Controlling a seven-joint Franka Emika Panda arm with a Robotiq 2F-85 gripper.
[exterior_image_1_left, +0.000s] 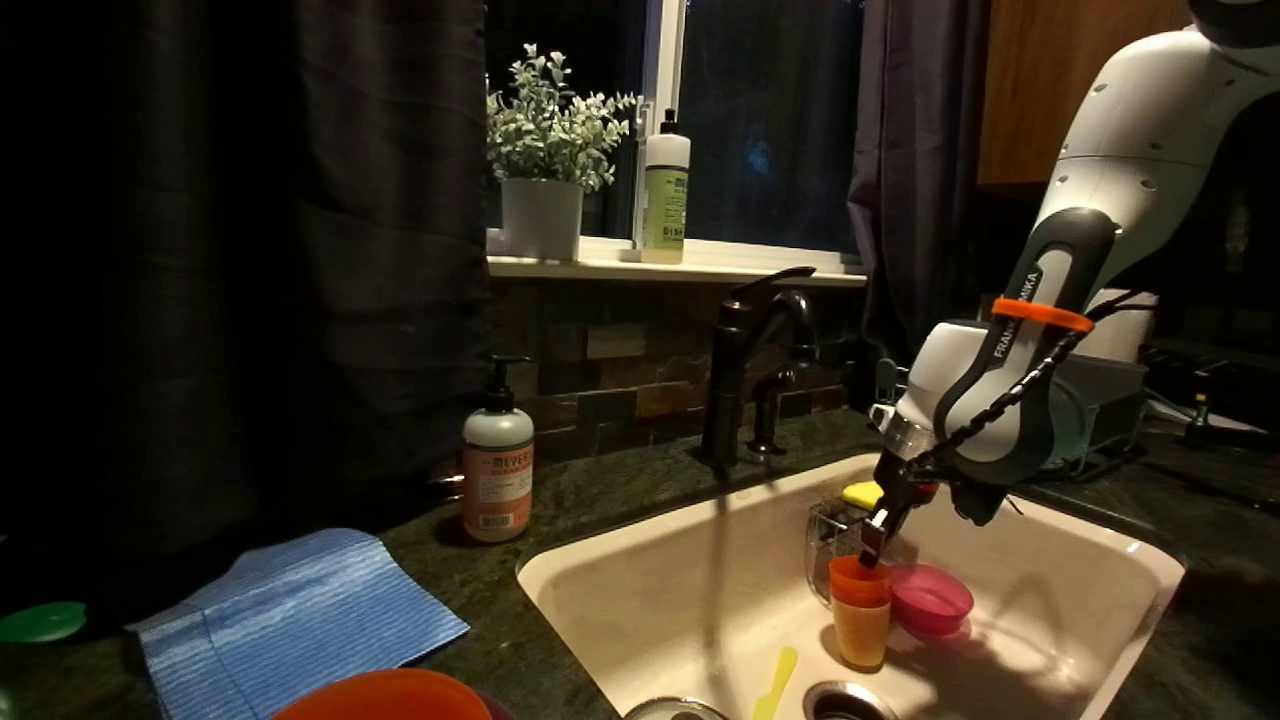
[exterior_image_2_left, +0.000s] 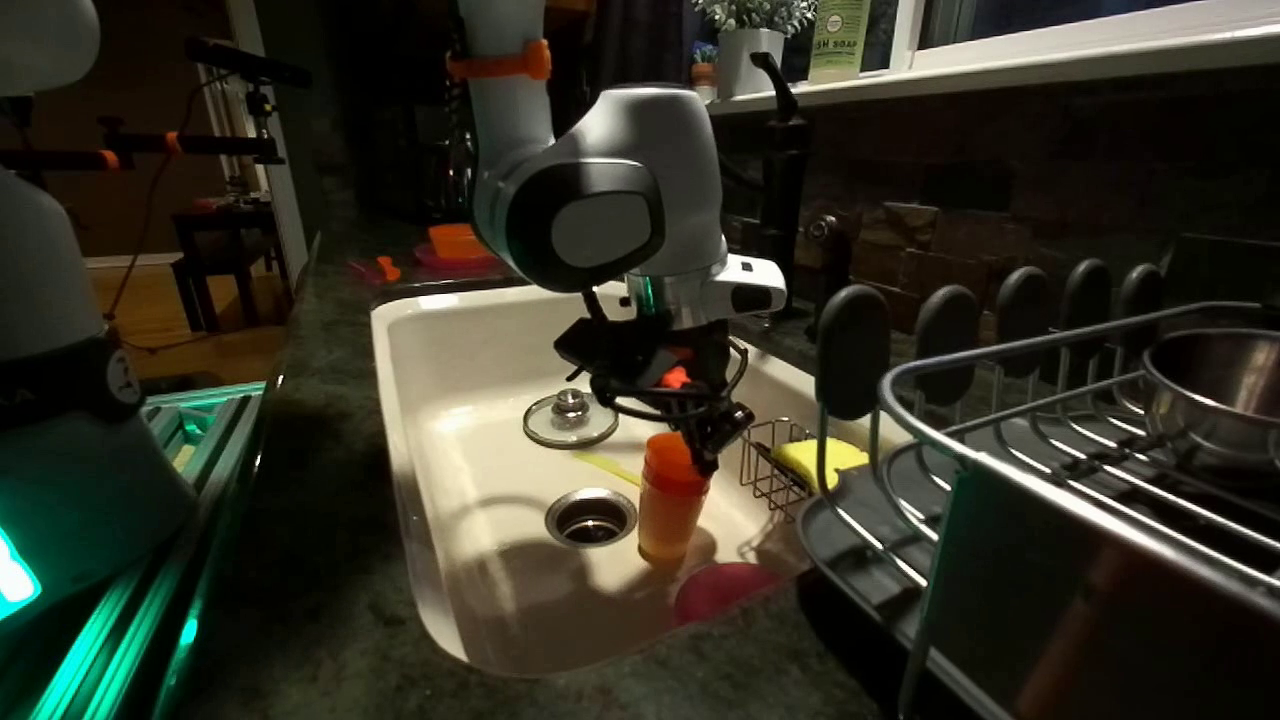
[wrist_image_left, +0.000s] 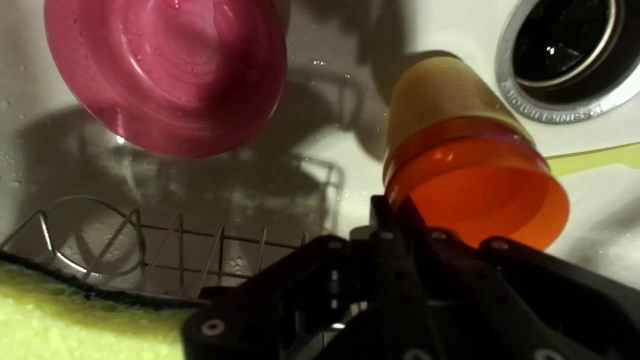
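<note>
In an exterior view, your end effector (exterior_image_1_left: 871, 560) meets the rim of the nested orange cups (exterior_image_1_left: 860, 630), which stand upright in the sink (exterior_image_1_left: 680, 600), whose floor likely bears their weight; the pink bowl (exterior_image_1_left: 935, 603) sits just right. In an exterior view, the yellow sponge (exterior_image_2_left: 820, 458) rests in its wire caddy (exterior_image_2_left: 765, 470), probably to drain. In the wrist view, your fingers (wrist_image_left: 411, 217) are nearly closed, pinching the rim; the cups lie just ahead and right.

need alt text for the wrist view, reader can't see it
A black pincer grips the rim of an orange cup, which appears nested in a paler cup, in a light sink. A pink bowl sits upper left, a drain upper right, a wire basket and yellow sponge lower left.
</note>
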